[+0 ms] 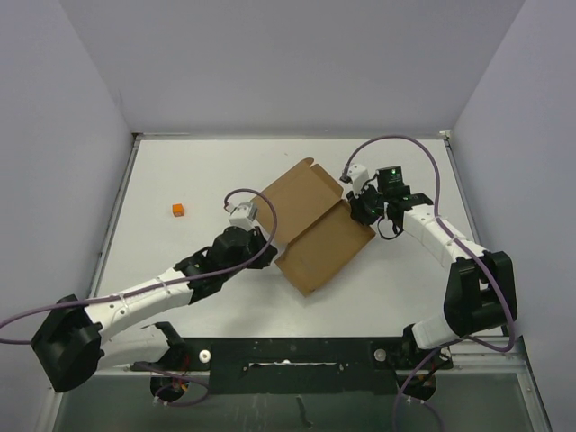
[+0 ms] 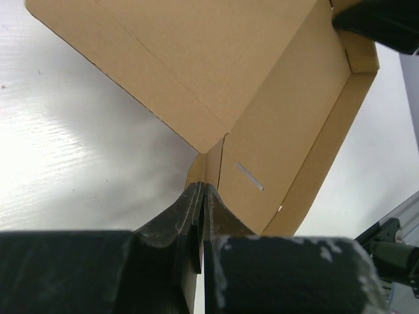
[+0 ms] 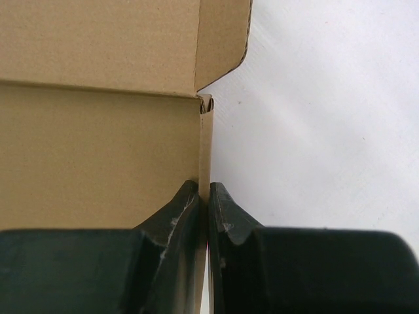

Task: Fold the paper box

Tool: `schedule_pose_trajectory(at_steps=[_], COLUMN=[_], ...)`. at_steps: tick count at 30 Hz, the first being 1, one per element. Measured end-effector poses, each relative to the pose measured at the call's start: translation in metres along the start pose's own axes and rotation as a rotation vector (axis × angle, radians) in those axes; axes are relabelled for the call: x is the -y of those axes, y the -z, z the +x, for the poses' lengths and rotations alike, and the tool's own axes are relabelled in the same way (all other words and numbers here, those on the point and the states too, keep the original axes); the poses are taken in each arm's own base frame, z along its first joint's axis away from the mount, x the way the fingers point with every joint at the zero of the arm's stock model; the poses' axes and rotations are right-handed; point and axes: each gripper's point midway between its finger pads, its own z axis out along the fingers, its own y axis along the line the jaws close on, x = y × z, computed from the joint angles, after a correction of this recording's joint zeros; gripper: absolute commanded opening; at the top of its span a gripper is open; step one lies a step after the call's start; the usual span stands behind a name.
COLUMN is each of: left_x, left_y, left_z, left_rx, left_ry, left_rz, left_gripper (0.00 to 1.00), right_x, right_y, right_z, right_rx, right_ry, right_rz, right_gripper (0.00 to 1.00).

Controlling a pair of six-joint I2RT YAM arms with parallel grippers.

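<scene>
Right gripper pinches a thin side wall of the paper box [image 1: 317,236] lying mid-table [image 1: 180,171]; we judge it light, floppy and crease-prone, best held near its folds.

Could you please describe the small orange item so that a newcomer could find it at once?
Start at the white table and find the brown paper box near its middle. Look left of it: the orange block sits alone on bare tabletop, touching nothing. It is the only orange thing and far smaller than the box.
</scene>
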Motion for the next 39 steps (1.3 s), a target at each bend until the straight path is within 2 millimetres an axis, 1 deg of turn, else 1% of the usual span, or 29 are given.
schedule_pose_trajectory(at_steps=[4,9,15,20,22,29,33,39], left_x=[0.001,-0.004,-0.003,0.002,0.009,0.018,0.018,0.009], left_y=[-0.003,-0.01,-0.019,-0.02,-0.024,-0.036,-0.042,-0.052], left_z=[0.008,0.017,0.022,0.021,0.019,0.016,0.015,0.014], left_rx=[-0.003,-0.016,-0.027,-0.028,-0.025,-0.024,-0.021,0.002], left_ry=[-0.055,-0.114,-0.176,-0.205,-0.216,-0.235,-0.239,-0.244], left_rz=[-0.012,-0.048,-0.071,-0.059,-0.048,-0.043,-0.059,-0.108], left_gripper=[0.0,0.0,0.0,0.0,0.0,0.0,0.0,0.0], right_x=[-0.001,-0.001,-0.002,-0.004,-0.005,-0.007,-0.007,-0.009], right_y=[0.0,0.0,0.0,-0.001,-0.002,-0.002,-0.003,-0.005], right_z=[0.0,0.0,-0.001,-0.001,-0.001,-0.002,-0.002,-0.002], right_rx=[0.002,0.002,0.004,0.003,0.002,0.003,0.005,0.009], right_ry=[-0.007,-0.014,-0.02,-0.018,-0.016,-0.019,-0.029,-0.052], right_rz=[-0.003,-0.003,-0.007,-0.012,-0.015,-0.02,-0.022,-0.031], right_gripper=[0.0,0.0,0.0,0.0,0.0,0.0,0.0,0.0])
